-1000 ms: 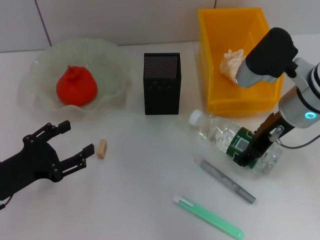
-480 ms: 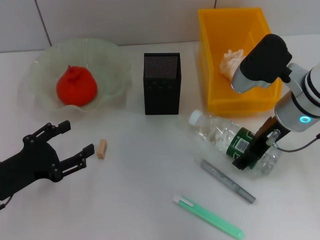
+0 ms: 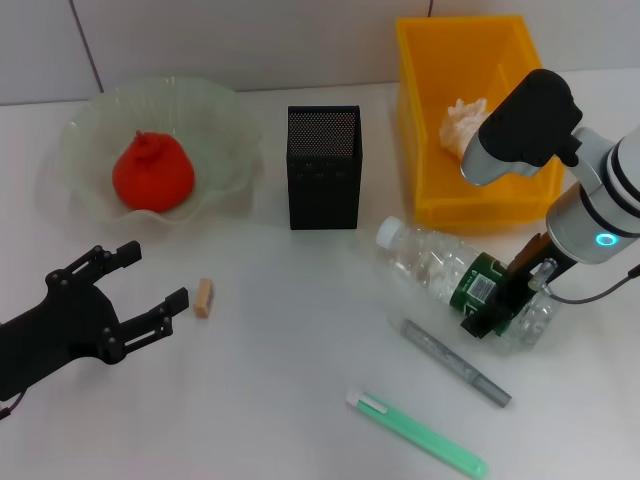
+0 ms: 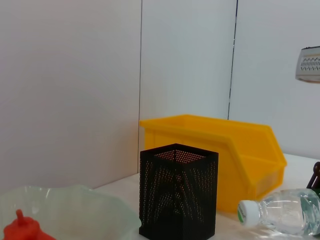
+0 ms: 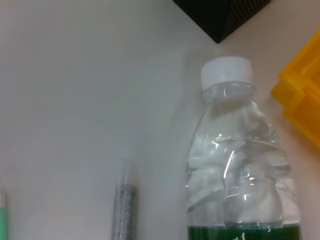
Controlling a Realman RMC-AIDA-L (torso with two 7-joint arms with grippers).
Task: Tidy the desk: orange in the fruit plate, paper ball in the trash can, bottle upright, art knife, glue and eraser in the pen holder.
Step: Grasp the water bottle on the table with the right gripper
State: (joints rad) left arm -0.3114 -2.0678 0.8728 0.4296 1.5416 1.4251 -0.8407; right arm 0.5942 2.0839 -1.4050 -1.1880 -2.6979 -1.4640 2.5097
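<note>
The bottle (image 3: 430, 264) lies on its side in front of the trash can (image 3: 420, 70), white cap toward the pen holder (image 3: 324, 168). My right gripper (image 3: 500, 300) is shut on its green-labelled part. The right wrist view shows the bottle (image 5: 235, 165) from cap to label. The paper ball (image 3: 462, 125) rests inside the trash can. The orange (image 3: 152, 172) sits in the fruit plate (image 3: 225, 110). My left gripper (image 3: 155, 275) hovers open just left of the eraser (image 3: 204, 297). A grey glue stick (image 3: 455, 362) and the green art knife (image 3: 415, 432) lie on the desk in front of the bottle.
In the left wrist view the pen holder (image 4: 178, 197) stands between the fruit plate (image 4: 90, 205) and the trash can (image 4: 220, 145), with a white wall behind. The grey stick (image 5: 123, 210) lies close beside the bottle.
My right arm and gripper have barely moved, and the bottle lies almost where it was. The left arm has stayed still.
</note>
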